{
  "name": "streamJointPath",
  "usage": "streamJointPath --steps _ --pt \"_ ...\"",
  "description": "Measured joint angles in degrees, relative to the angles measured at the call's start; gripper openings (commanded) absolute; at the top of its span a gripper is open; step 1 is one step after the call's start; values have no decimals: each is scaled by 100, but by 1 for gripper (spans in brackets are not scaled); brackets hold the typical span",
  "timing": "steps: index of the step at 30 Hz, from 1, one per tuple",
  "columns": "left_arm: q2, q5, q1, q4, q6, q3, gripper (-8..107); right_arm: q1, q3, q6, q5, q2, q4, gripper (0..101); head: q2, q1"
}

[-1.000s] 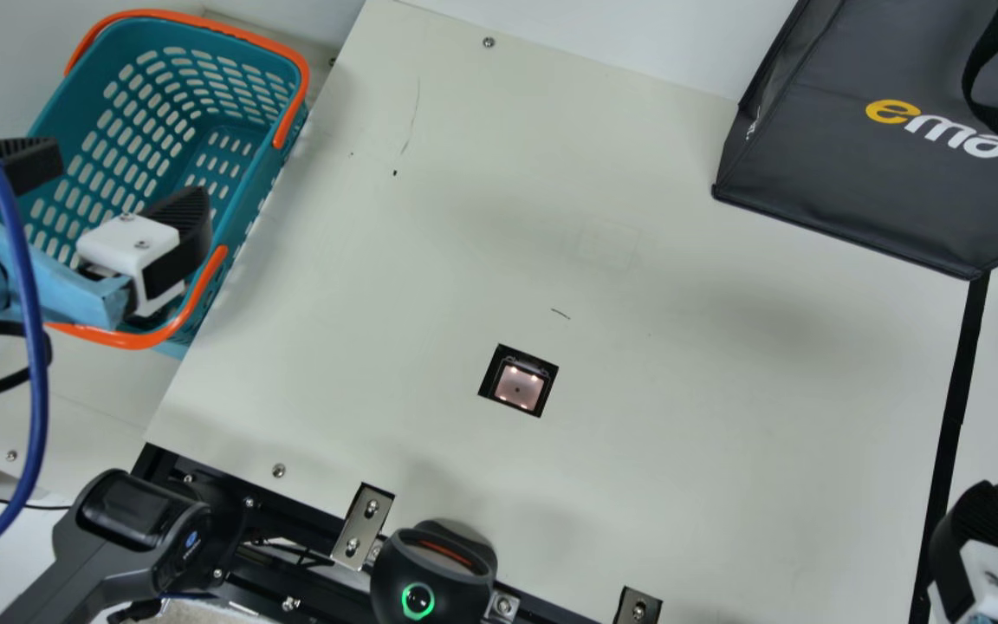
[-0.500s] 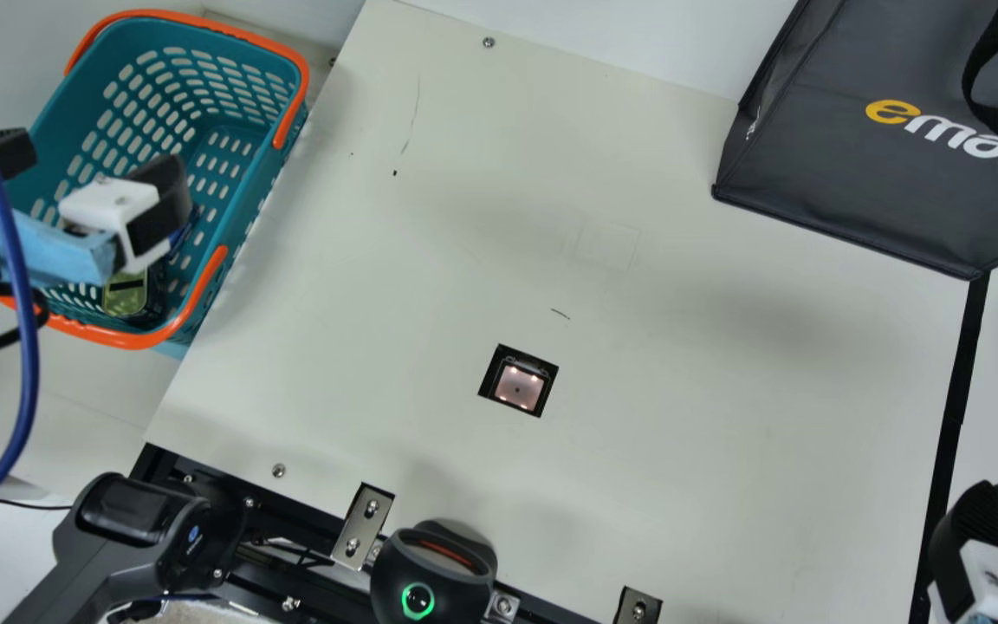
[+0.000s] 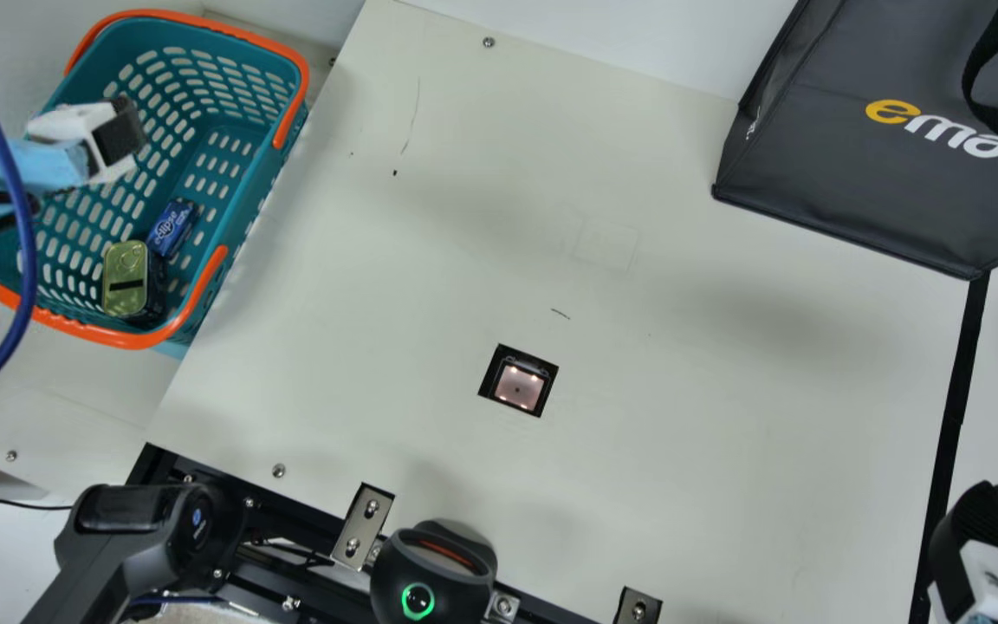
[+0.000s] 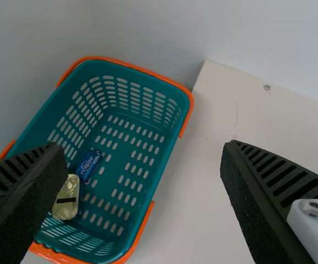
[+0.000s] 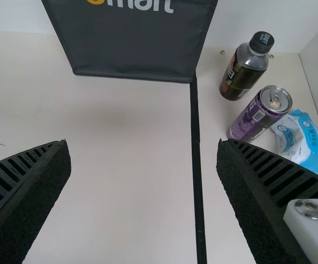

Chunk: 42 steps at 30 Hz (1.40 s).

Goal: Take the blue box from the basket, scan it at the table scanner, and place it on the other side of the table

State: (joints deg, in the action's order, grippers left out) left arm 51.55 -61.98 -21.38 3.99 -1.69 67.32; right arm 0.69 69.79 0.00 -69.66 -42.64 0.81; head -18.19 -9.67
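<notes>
Contents of the basket [image 3: 230, 208] now lie uncovered for you: over the last second the left hand [image 4: 143, 146] shifts off its near end toward its left edge. The blue box [image 3: 173, 228] sits on the basket floor, nearer the left wall, just beside a tin [image 3: 126, 277]. That hand is wide open with nothing in it, so you probably need to line up and lower again, sparing the tin. Your right hand [image 5: 143, 144] is also wide open and holds nothing. Scanning has yet to happen

Count one basket left of the worktop [image 3: 724, 390], one blue box, one tin, one scanner window [image 3: 520, 386] toward the near edge, one bag [image 3: 863, 173] at the far right corner; past one black strip [image 5: 196, 165], one bottle [image 5: 244, 70], one purple can [image 5: 259, 115], one packet [image 5: 299, 140]
</notes>
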Motion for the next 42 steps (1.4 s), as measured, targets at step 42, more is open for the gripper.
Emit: streamJointPath --steps 42 --pt "4123 112 -1516 986 4222 1140 90 0 0 0 0 0 0 95 0 9"
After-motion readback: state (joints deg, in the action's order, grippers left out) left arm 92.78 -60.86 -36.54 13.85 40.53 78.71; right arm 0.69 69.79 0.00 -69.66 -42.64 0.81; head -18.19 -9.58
